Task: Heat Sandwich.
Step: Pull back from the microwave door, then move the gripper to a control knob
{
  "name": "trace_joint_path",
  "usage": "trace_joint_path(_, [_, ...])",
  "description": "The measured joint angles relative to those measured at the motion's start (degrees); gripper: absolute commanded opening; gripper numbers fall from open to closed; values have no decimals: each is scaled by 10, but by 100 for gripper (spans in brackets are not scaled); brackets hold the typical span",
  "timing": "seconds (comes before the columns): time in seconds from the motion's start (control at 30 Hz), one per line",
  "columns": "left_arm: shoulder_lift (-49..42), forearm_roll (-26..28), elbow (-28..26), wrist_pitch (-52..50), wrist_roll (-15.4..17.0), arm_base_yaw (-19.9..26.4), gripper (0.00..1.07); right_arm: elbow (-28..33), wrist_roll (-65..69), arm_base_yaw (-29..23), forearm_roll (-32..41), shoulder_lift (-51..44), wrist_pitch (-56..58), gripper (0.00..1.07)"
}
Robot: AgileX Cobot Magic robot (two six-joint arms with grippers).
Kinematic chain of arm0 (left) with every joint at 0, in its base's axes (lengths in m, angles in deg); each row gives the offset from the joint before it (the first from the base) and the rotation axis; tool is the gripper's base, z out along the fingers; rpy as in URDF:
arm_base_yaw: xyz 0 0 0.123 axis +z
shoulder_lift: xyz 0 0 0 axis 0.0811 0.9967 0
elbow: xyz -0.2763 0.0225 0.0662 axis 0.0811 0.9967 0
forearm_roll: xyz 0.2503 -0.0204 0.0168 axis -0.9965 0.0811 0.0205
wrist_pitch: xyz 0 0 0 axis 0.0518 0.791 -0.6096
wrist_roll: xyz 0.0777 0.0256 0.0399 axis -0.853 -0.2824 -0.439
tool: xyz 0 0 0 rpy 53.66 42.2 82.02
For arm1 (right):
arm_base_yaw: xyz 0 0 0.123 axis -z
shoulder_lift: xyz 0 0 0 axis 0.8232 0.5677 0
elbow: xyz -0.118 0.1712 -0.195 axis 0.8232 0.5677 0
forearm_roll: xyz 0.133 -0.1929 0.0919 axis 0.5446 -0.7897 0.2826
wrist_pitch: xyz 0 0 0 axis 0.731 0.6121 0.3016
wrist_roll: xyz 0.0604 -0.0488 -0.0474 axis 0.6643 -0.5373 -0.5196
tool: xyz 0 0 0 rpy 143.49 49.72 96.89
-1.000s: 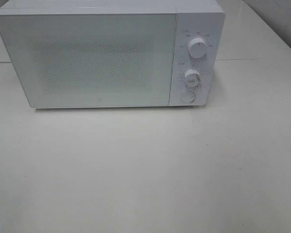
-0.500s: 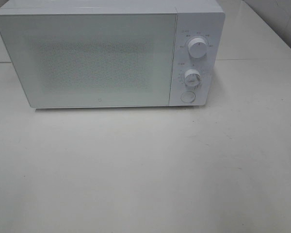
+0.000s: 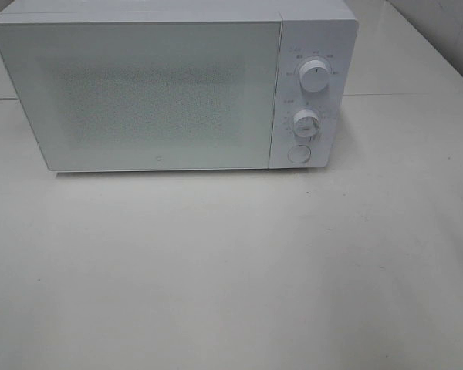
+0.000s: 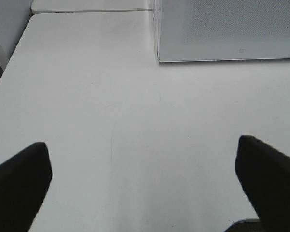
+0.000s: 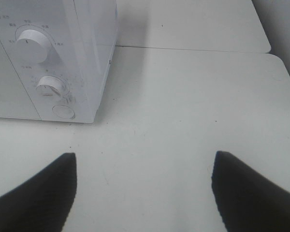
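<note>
Only a soft shadow on the right of the counter has grown over the last second. The high view otherwise matches the earlier pictures: microwave (image 3: pixel 174 85) in the same spot, door (image 3: pixel 147 96) shut, dials unmoved. Neither arm shows in that view. But the shadow suggests your right arm is moving in right now.

Left tool (image 4: pixel 141 141): jaws spread wide, nothing between them. It hovers over bare counter (image 3: pixel 231 270), off the microwave's front corner at the door end.

Right tool (image 5: pixel 144 154): also spread wide and empty, over the counter in front of the control-panel end.

Sandwich: not in any view. It's not on the counter in front of the microwave and not in either tool. The door panel is speckled and opaque on camera, so you can't tell whether it's inside. My read is that it's either already in there behind the shut door or parked off-camera. Settle that first.

Around: upper dial (image 3: pixel 314 78), lower dial (image 3: pixel 306 124) and round button (image 3: pixel 298 154) are stacked on the right-hand panel, nearest your right tool. The button is probably the door release, but that's a guess because the labels are too small to read.

In the way: the shut door is the one thing between you and the cavity. I can't tell which side it hinges on. If it swings out, the left tool looks near its sweep, so keep it back.
</note>
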Motion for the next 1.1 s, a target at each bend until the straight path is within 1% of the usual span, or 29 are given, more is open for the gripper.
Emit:
trace_joint_path(0.27, [0, 0, 0, 0, 0, 0, 98, 0, 1, 0, 0, 60, -78, 75])
trace_joint_path(0.4, [0, 0, 0, 0, 0, 0, 98, 0, 1, 0, -2, 109, -151, 75])
trace_joint_path(0.53, [0, 0, 0, 0, 0, 0, 98, 0, 1, 0, -2, 132, -190, 75])
trace_joint_path(0.57, [0, 0, 0, 0, 0, 0, 98, 1, 1, 0, -2, 140, -208, 75])
trace_joint_path(0.6, [0, 0, 0, 0, 0, 0, 98, 8, 1, 0, -2, 152, -257, 75])
trace_joint_path(0.63, [0, 0, 0, 0, 0, 0, 98, 8, 1, 0, -2, 152, -257, 75])
trace_joint_path(0.7, [0, 0, 0, 0, 0, 0, 98, 25, 0, 0, -2, 163, -305, 75])
trace_joint_path(0.73, [0, 0, 0, 0, 0, 0, 98, 44, -7, 0, 1, 171, -346, 75])
trace_joint_path(0.87, [0, 0, 0, 0, 0, 0, 98, 66, -28, 0, 17, 179, -392, 75])
trace_joint_path(0.93, [0, 0, 0, 0, 0, 0, 98, 91, -56, 0, 42, 189, -435, 75])
trace_joint_path(1.03, [0, 0, 0, 0, 0, 0, 98, 105, -76, -5, 62, 196, -464, 75])
trace_joint_path(1.1, [0, 0, 0, 0, 0, 0, 98, 129, -111, -29, 108, 206, -509, 75])
